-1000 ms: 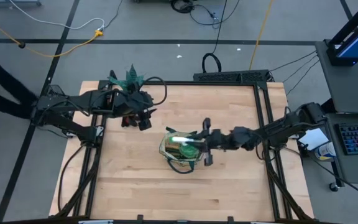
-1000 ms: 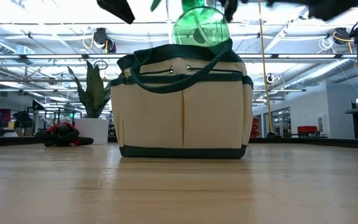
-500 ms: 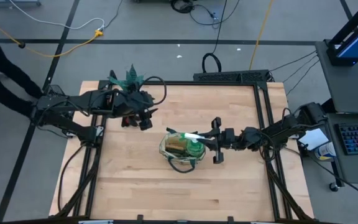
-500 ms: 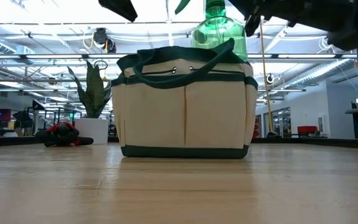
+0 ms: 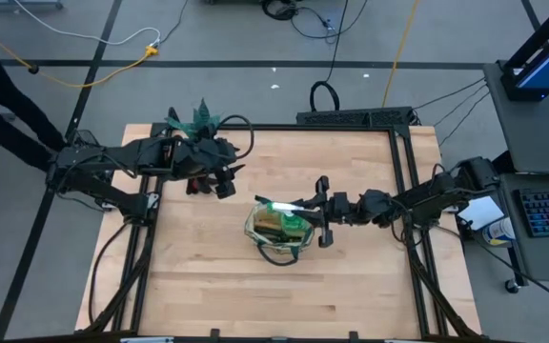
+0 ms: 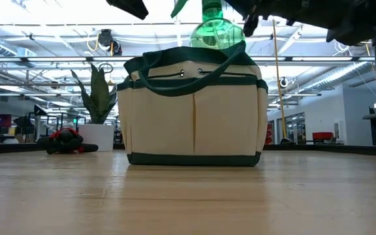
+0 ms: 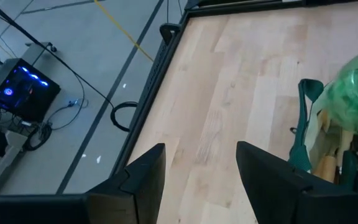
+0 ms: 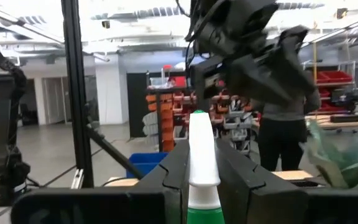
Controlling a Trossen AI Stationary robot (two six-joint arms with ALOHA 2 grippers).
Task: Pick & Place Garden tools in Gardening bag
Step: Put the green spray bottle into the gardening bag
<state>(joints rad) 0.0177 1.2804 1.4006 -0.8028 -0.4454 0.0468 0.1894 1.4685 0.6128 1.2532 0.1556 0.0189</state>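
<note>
One bare wooden table (image 5: 351,286)

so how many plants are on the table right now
1. A potted plant stands at the table's far left corner, beside the left gripper. Others may be hidden behind the bag.

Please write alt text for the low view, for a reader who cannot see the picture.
A beige gardening bag with dark green trim stands upright on the wooden table, and a green spray bottle hangs over its open top, held from above by the right gripper. Far behind on the left are a potted plant and a red item.
</note>
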